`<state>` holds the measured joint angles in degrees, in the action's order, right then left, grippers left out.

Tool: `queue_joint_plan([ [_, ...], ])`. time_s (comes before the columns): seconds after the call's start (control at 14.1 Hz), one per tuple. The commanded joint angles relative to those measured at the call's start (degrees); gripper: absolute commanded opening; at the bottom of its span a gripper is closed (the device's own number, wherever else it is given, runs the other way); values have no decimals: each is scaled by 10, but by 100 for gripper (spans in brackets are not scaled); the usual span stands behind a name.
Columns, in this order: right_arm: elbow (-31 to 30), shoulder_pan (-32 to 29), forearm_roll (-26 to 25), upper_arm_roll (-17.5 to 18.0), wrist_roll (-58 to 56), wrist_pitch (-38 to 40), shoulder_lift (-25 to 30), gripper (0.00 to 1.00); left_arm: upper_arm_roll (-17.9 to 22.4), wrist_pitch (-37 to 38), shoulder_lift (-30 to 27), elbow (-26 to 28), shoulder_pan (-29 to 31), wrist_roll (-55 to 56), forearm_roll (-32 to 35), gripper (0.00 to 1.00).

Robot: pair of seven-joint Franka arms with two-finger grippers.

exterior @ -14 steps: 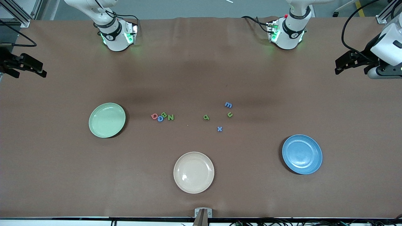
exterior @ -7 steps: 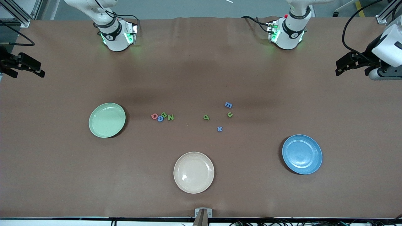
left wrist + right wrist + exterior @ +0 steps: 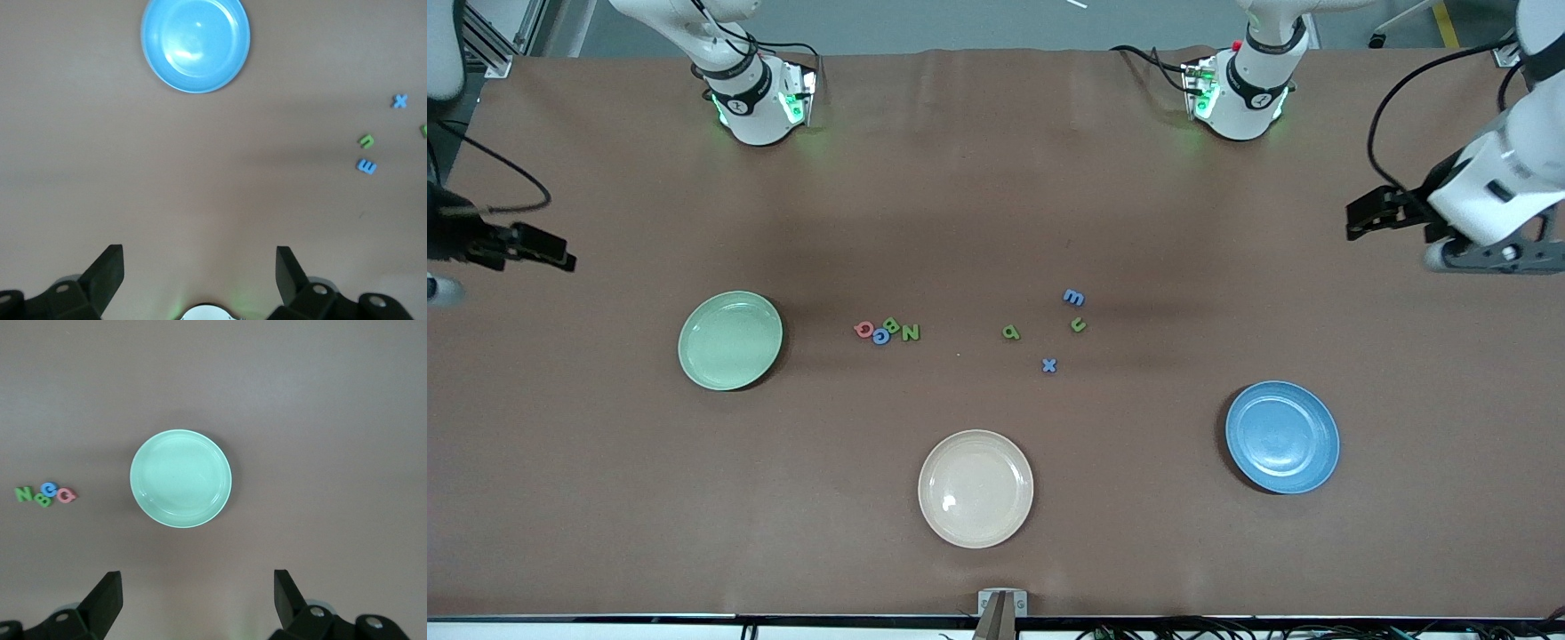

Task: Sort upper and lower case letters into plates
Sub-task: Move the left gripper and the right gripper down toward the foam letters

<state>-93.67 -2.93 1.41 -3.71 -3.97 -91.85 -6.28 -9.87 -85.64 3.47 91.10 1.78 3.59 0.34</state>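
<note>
Both arms have swung inward from the tabletop's ends since a second ago, while none of the letters has shifted. Four capitals, the red Q [image 3: 863, 329], blue G [image 3: 880, 336], green B [image 3: 890, 324] and green N [image 3: 910, 332], lie bunched and touching beside the mint green plate [image 3: 730, 340]. The small letters lie scattered toward the left arm's end: a blue m [image 3: 1073, 297], a green letter [image 3: 1078, 324] just nearer the camera than it, another green letter [image 3: 1010, 332] and a blue x [image 3: 1048, 365]. The blue plate [image 3: 1282, 436] and a cream-beige plate [image 3: 975, 488] sit nearer the camera, all three plates empty.

The right gripper [image 3: 547, 253] hangs over bare tabletop at its end, fingers apart and holding nothing; the left gripper [image 3: 1369, 215] does likewise at the other end. Sorting appears not yet begun, with both arms in the approach. The next move likely calls for a low, precise pinch on one thin letter; the crowded capitals may need separating first.
</note>
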Motion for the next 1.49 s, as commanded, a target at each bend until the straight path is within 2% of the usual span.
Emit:
queue_joint_plan([
  [0.0, 9, -13, 11, 5, -2, -16, -30, 100, -9, 15, 31, -14, -22, 1, -5, 100],
  [0.21, -27, -10, 24, 6, 52, -82, -53, 100, -17, -20, 73, -6, -58, 27, -9, 100],
  [0.36, -63, 0, 75, 6, 81, -134, -66, 100, -17, -67, 108, -8, -100, 66, -1, 100],
  [0.43, -91, 7, 83, 7, 104, -174, -66, 100, -17, -99, 131, -8, -119, 91, 1, 100],
  [0.71, -209, 87, 83, 7, 240, -318, -71, 100, -16, -239, 219, -9, -176, 162, 4, 99],
  [0.78, -220, 105, 82, 7, 267, -339, -81, 100, -16, -267, 240, -10, -187, 181, 8, 95],
  [0.92, -230, 136, 81, 7, 318, -380, -108, 100, -16, -299, 281, -28, -226, 229, 26, 81],
  [1.14, -269, 186, 82, 6, 384, -489, -146, 100, -15, -336, 354, -69, -249, 252, 37, 77],
  [1.28, -272, 214, 82, 6, 421, -521, -170, 100, -12, -405, 384, -69, -271, 252, 41, 76],
  [1.42, -272, 236, 80, 5, 453, -539, -188, 100, -10, -435, 405, -70, -278, 271, 42, 76],
])
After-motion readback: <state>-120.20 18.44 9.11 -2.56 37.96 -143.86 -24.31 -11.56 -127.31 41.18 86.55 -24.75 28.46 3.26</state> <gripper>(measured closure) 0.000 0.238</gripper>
